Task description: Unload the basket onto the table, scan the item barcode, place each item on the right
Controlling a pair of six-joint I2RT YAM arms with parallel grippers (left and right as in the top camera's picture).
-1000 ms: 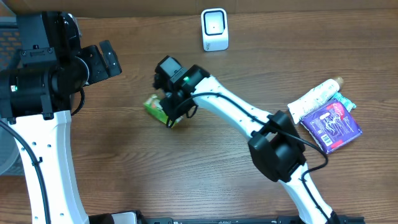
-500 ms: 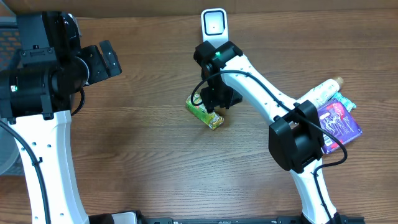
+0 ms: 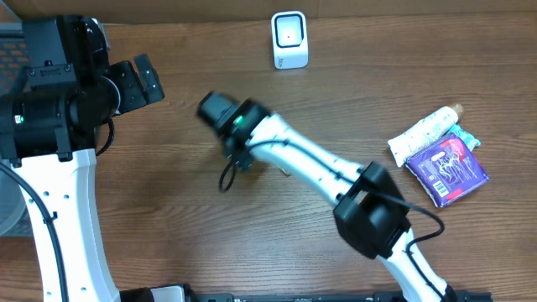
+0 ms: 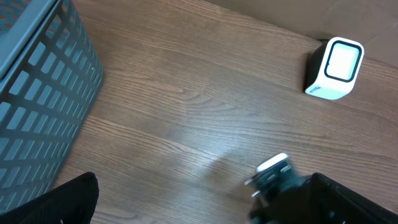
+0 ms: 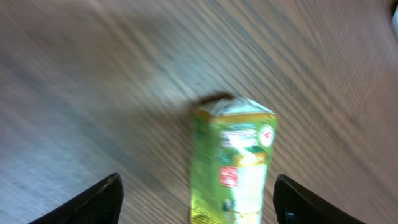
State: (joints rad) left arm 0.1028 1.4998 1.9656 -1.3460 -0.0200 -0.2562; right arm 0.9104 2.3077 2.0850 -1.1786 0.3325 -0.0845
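Lying on the wooden table (image 5: 93,74), the green box (image 5: 233,162) sits low in the middle of the right wrist view, between the right gripper (image 5: 196,200) fingers, which are spread wide and touch nothing. From above, the right arm (image 3: 294,159) hides it. The left gripper (image 4: 205,202) is spread wide too, and empty. If the fingers close off-centre they could push the box over, and its barcode might face away from the white scanner (image 3: 289,39) at the top middle. The box has red and white marks, too blurry to read
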